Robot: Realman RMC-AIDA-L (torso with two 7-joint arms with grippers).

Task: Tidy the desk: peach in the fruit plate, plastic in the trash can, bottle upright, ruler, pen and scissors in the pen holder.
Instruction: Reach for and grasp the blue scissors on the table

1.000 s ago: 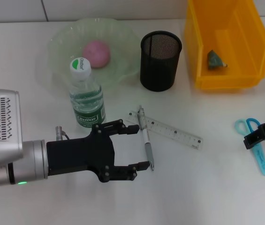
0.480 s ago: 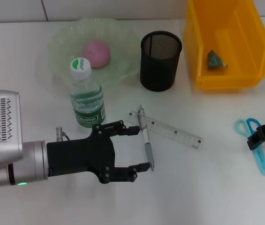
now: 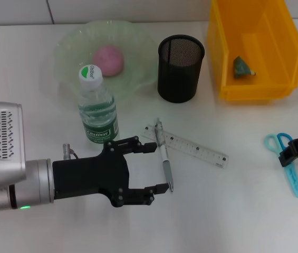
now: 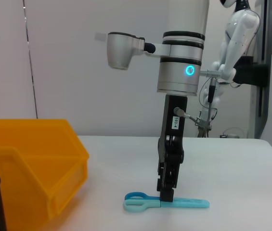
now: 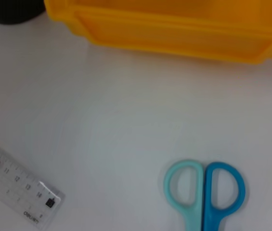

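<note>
A: Done so far, judging from the surface [image 3: 243, 221]?

B: Three parts, apparently. Peach [image 3: 109, 59] in the fruit plate [image 3: 69, 50]. Bottle [image 3: 97, 107] upright just in front of that plate. A crumpled dark scrap, presumably the plastic [image 3: 242, 67], inside the yellow bin [image 3: 222, 47] serving as trash can.

A: Left to do?

B: All three items for the pen holder [image 3: 180, 68], which looks empty from the head view. Ruler [image 3: 191, 146] flat on the surface, slanting in front of the holder. Pen [image 3: 163, 155] lying across the ruler's left end. Scissors [image 3: 286, 168] flat at the far right, well apart from the holder.

A: Left gripper [image 3: 151, 166]?

B: Low over the surface, jaws spread wide, one finger near the pen's upper part, the other beside its tip. Pen between the fingertips, not yet pinched. Bottle just beside the wrist.

A: Right gripper [image 4: 167, 192]?

B: Down over the scissors, tips at the surface right where handles meet blades, as seen from the left wrist view. Those jaws are about half open, closing. Scissors lying flat, not lifted.

A: Step in hand?

B: Probably picking up pen and scissors for the holder.
</note>
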